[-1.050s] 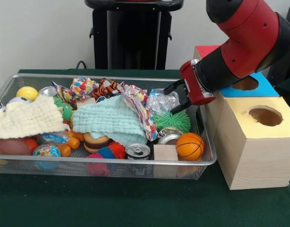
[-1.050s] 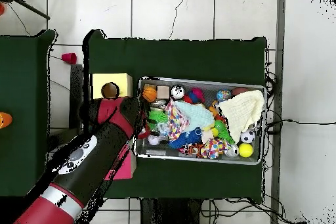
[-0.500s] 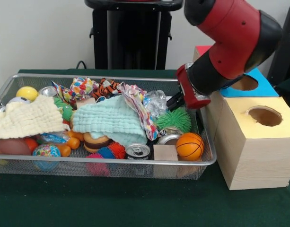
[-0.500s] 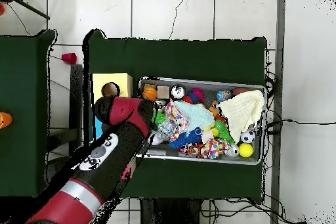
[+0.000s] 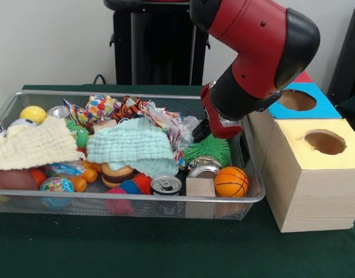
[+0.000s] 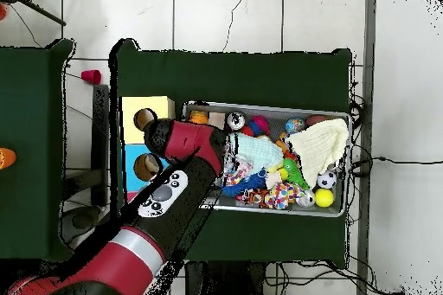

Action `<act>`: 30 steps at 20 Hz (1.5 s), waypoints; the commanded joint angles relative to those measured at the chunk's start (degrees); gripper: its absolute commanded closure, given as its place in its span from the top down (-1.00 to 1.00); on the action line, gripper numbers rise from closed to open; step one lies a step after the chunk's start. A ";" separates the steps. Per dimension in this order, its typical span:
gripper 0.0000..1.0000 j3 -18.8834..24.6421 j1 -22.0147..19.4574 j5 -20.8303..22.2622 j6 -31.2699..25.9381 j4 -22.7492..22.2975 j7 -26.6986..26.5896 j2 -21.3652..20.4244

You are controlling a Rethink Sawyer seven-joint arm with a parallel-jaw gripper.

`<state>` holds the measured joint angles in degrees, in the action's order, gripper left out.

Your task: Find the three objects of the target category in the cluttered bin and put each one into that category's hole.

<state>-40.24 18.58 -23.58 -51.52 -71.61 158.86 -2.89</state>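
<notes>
The pincer [image 5: 199, 132] has slid into the bin [image 5: 136, 202], fingers hidden.

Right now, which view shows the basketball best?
The front view: the basketball sits unobstructed in the bin's near right corner, beside a wooden block. In the overhead view only a small orange part shows, at the arm's edge.

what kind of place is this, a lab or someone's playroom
Most likely a robotics lab: a red and black robot arm reaches into a wire mesh bin of toys, beside wooden boxes with round holes, on a green cloth-covered table over a tiled floor.
</notes>
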 commanded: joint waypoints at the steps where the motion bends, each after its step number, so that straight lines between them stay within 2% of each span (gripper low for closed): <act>1: -1.00 12.42 -3.38 2.25 6.91 -7.59 -1.19 2.76; 3: -1.00 12.60 -3.56 2.90 7.04 -7.38 -1.16 2.79; 4: 1.00 12.79 -3.64 3.05 7.39 -7.44 -0.81 2.76; 8: 1.00 13.22 -3.61 2.86 9.95 -8.29 -0.04 2.45; 12: 1.00 13.58 -3.70 2.36 7.71 -9.08 1.31 1.39; 17: 1.00 13.48 -3.85 3.21 7.04 -10.97 -0.56 -1.39; 24: 1.00 13.64 -4.66 4.97 2.70 -12.66 -4.70 -6.63; 30: 1.00 15.21 -5.86 6.33 5.09 -12.89 -4.25 -6.29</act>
<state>-34.05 15.36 -20.77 -48.18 -78.79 158.86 -10.40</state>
